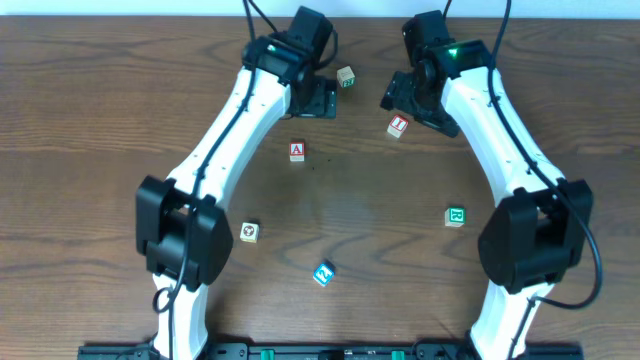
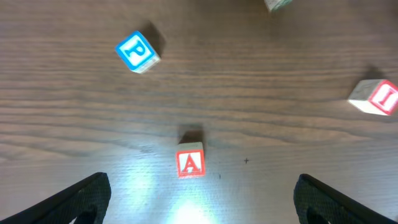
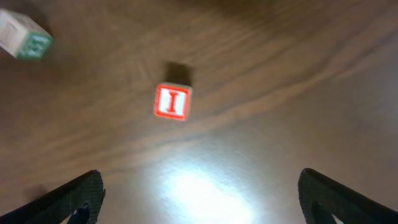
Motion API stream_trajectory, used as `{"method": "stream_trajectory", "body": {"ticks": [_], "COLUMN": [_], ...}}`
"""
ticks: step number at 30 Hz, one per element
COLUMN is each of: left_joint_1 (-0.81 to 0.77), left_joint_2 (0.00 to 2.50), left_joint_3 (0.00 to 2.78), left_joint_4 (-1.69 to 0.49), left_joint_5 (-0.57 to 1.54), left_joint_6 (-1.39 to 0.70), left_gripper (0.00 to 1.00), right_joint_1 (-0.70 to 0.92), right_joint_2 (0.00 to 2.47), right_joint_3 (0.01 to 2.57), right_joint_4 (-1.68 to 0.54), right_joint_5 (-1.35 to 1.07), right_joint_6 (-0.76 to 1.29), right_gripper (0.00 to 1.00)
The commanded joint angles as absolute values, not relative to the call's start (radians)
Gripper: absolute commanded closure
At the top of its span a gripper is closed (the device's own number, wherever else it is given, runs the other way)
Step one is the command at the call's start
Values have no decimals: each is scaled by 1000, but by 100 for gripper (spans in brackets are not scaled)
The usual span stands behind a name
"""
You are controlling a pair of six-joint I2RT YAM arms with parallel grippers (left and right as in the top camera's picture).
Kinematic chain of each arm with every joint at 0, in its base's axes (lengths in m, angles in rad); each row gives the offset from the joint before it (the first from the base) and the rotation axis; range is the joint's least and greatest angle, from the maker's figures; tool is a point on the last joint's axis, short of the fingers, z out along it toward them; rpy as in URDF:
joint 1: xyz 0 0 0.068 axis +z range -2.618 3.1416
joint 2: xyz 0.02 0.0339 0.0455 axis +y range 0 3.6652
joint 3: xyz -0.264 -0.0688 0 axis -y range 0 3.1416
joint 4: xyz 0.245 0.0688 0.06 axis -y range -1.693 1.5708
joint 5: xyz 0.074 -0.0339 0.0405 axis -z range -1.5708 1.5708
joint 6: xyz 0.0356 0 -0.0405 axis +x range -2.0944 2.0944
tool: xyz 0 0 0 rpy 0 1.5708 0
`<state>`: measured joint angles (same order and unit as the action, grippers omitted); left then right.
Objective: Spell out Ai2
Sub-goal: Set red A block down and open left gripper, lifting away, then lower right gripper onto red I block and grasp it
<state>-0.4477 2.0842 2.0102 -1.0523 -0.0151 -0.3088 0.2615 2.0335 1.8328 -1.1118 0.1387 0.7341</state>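
The red "A" block lies on the table left of centre. In the left wrist view the "A" block sits just ahead of my open, empty left gripper, which hovers above the table. The red "I" block lies at the back right. In the right wrist view the "I" block is ahead and left of my open, empty right gripper, which hovers beside it. A green-faced block lies at the right; its character is too small to read.
A green-sided block lies between the two grippers at the back. A blue "P" block shows only in the left wrist view, under the left arm. Another blue block and a pale block lie nearer the front.
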Motion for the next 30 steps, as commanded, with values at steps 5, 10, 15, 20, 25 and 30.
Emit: {"method": "stream_trajectory", "body": {"ticks": [5,10,15,20,25,30], "left_joint_1": [-444,-444,-444,-444,-444,-444], "left_joint_2": [1935,1916,1917,1917,1917,1917], "left_joint_3": [2064,2064,2064,2064,2064,2064], "left_joint_4": [-1116,-1133,-1144,-1152,-1152,-1153], "left_joint_5": [-143,-168,-168,-168,-168,-168], "left_joint_6": [-271,-254,-253,-254,-254,-253], "left_gripper": [4,5,5,5,5,5], "right_joint_1": [270,270,269,269,269,269], "right_joint_2": [2131,2160,2167,2191,2229,2266], "right_joint_3": [1843,1844,1844,1844,1843,1843], "right_joint_4": [-1028,-979,-947,-958,-958,-960], "right_joint_5": [66,62,63,63,64,54], "right_joint_6": [864,879,891,906,908,901], "right_gripper": [1,1,2,2,3,2]}}
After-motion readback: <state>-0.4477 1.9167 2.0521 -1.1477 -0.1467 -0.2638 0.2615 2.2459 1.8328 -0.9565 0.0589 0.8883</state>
